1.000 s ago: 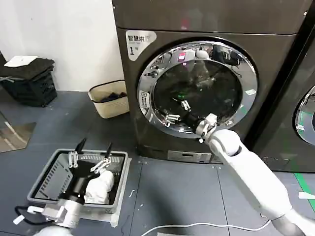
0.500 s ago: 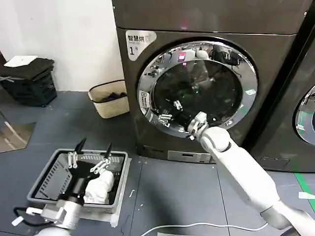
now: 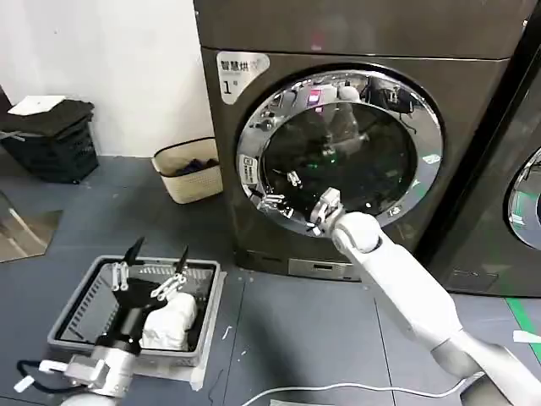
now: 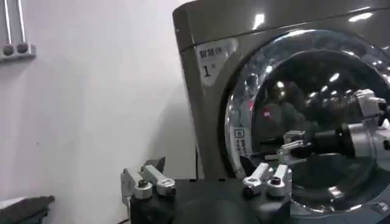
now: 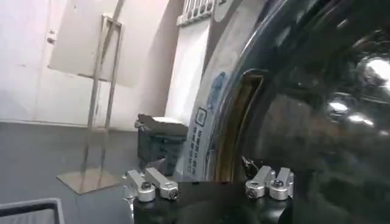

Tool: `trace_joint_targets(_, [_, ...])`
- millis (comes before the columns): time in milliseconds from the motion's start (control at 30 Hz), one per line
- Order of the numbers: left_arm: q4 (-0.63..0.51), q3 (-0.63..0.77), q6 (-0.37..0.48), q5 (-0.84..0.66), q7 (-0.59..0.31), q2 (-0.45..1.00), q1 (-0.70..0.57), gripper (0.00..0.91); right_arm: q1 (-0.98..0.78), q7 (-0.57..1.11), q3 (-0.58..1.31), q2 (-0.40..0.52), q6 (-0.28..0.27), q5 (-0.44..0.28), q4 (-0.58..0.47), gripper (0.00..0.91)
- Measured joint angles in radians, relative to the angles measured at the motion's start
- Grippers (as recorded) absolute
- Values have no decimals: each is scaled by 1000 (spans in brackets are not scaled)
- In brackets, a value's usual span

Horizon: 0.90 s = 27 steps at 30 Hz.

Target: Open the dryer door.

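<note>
The dryer door (image 3: 427, 135), a wide chrome rim around dark glass, sits flat against the dark grey machine marked "1" (image 3: 226, 85). My right gripper (image 3: 283, 191) is open in front of the door's lower left rim, its fingers close to the chrome. In the right wrist view the open gripper (image 5: 201, 173) faces the rim's left edge (image 5: 204, 131), where a brownish slot (image 5: 234, 137) runs between rim and glass. My left gripper (image 3: 156, 264) hangs open and empty low on the left; from its wrist view (image 4: 201, 165) I see the door (image 4: 244, 97) and the right gripper (image 4: 292, 146).
A grey basket (image 3: 80, 298) holding a white cloth (image 3: 169, 317) lies under the left gripper. A beige bin (image 3: 182, 173) and a black crate (image 3: 51, 144) stand by the wall. A second machine (image 3: 524, 194) is at right. A white cable (image 3: 338, 389) crosses the floor.
My right gripper has slid left and slightly up across the door's lower glass to its left rim. The left arm has barely shifted.
</note>
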Motion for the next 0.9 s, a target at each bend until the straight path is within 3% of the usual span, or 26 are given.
trace_joint_targets(400, [-6, -10, -9, -4, 2, -2, 11, 907, 35, -48, -11, 38, -1, -6, -49, 907])
trace_joint_targets(900, [-6, -18, -6, -10, 3, 3, 3, 907, 28, -157, -16, 8, 17, 27, -27, 907])
